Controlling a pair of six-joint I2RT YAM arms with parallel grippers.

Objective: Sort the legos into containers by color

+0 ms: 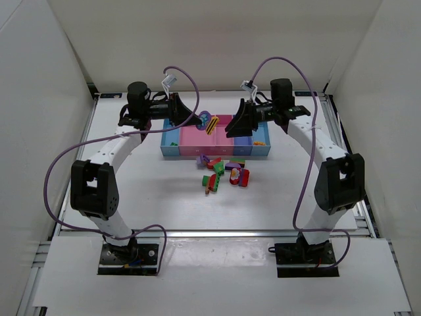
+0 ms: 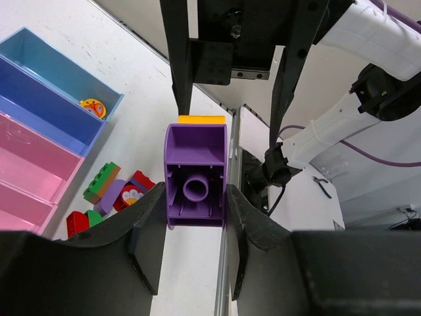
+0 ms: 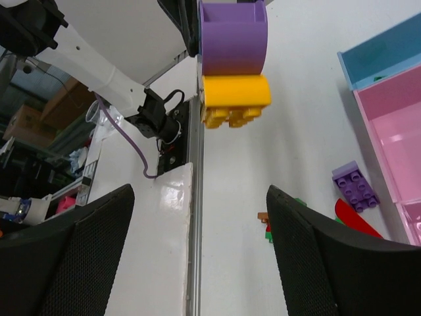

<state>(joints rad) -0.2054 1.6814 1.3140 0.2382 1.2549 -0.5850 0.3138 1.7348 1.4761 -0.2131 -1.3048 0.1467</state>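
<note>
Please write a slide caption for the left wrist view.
Left claw grips a purple brick with a yellow brick attached; bins at left.

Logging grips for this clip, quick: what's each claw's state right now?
Left claw: closed on the purple brick, which has a yellow brick stuck to it.
Right claw: open, holding nothing.

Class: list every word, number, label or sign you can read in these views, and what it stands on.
None: no readable text in any view. The red brick and the yellow piece in the light blue bin carry small printed pictures, not letters.
</note>
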